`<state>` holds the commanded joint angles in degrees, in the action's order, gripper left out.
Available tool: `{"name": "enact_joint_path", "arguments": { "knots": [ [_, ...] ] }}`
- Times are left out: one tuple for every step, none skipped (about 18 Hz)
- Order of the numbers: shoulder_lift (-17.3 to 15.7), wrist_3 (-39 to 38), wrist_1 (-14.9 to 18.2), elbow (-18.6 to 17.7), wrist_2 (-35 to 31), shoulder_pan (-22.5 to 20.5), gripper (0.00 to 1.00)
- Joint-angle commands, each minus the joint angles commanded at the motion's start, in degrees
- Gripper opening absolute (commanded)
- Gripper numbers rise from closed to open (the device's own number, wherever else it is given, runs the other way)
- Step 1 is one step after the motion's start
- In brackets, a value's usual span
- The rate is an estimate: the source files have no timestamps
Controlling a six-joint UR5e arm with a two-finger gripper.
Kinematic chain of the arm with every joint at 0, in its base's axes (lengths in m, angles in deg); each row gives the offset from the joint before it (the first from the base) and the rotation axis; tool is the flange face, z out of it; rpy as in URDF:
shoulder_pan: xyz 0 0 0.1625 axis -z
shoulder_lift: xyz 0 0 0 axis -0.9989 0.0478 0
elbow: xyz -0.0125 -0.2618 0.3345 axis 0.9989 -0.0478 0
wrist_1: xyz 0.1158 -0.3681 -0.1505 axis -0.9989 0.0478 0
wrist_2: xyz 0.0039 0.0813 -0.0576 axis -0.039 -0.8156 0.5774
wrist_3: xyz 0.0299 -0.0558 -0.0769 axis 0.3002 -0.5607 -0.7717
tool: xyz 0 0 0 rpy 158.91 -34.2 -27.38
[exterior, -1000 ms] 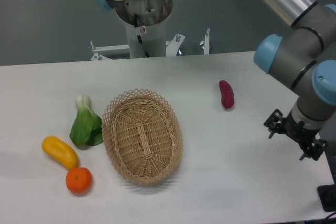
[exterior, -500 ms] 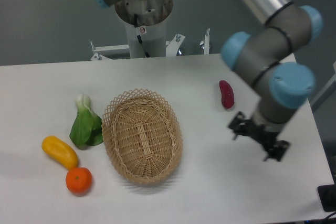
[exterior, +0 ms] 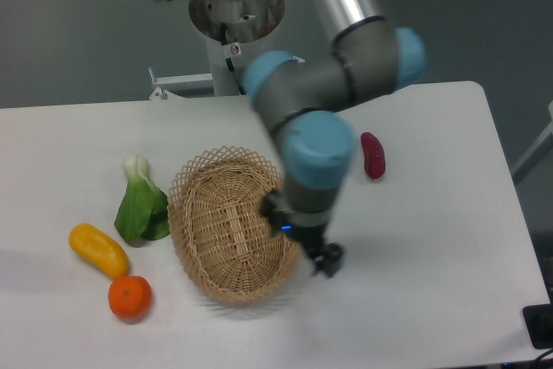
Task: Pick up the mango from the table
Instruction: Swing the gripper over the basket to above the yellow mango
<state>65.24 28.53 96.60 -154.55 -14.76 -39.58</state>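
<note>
The mango [exterior: 98, 250] is being left on the bench [exterior: 432, 300], well left of the claw [exterior: 302, 244], beyond the basket [exterior: 233, 224]; its long axis is being presented diagonally. Claw is wide open.

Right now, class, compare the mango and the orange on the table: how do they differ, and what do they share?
The mango is oblong and yellow-orange; the orange is round and a deeper orange. The mango lies slanted, farther back and to the image left; the orange sits nearer the front edge, beside the mango's lower end. Both rest on the white table, image left of the basket, away from the gripper.
</note>
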Motion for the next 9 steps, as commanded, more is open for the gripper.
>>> {"name": "enact_joint_path", "arguments": {
  "knots": [
    [0.0,0.3,-1.8,-0.4,0.0,1.1,1.00],
    [0.1,0.4,-3.4,-1.0,0.0,2.0,1.00],
    [0.1,0.4,-4.7,-1.4,0.0,2.8,1.00],
    [0.2,0.4,-5.0,-1.8,0.0,3.5,1.00],
    [0.2,0.7,-5.2,-2.3,0.0,4.1,1.00],
    [0.2,0.9,-5.3,-2.7,0.1,4.8,1.00],
    [0.2,1.3,-5.5,-3.3,0.1,5.7,1.00],
    [0.1,2.0,-5.5,-4.0,0.0,6.8,1.00],
    [0.0,2.5,-5.5,-4.8,0.1,7.7,1.00]
  ]
}}
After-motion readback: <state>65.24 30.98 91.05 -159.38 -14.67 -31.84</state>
